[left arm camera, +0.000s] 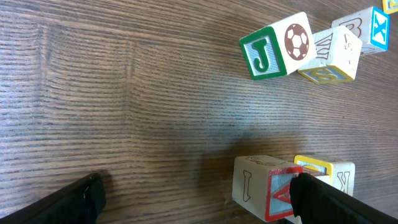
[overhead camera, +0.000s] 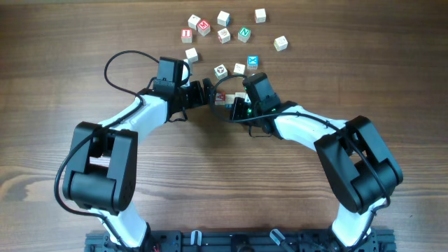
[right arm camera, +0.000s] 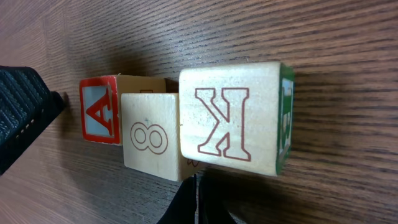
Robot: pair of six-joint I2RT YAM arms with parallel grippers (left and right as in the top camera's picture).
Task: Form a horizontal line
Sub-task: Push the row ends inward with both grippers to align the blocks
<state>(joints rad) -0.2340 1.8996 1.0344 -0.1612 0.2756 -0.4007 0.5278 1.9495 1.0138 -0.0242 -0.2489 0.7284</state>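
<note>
Left arm pose: the left arm (overhead camera: 133,115) rises from the near left edge of the table (overhead camera: 210,189), bends at the elbow, and its white forearm runs up and inward. The wrist is turned so the claw points toward the centre.
Left gripper (left arm camera: 196,186): the jaws stand wide apart, one finger at each lower corner of the left wrist view, and they hold nothing. The finger (left arm camera: 329,199) on the cube side overlaps the red "A" face. I cannot tell whether it touches.
Right arm pose: the right arm (overhead camera: 308,129) mirrors it from the near right edge, with its forearm angled up and inward and its claw facing the left one.
Right gripper (right arm camera: 196,199): the fingers are pressed together with nothing between them. The tips sit just beside the cubes, near the seam between "8" and "K".
Horizontal line (right arm camera: 152,134): three cubes rest on the table between the two claws, in the order red "A", "8", "K". Neighbours touch, and their front faces are not quite flush.
Loose cubes (overhead camera: 223,35): these are scattered farther up the table, well apart from the row.
J cube (left arm camera: 273,50): it lies near the row, beside two other loose cubes.
</note>
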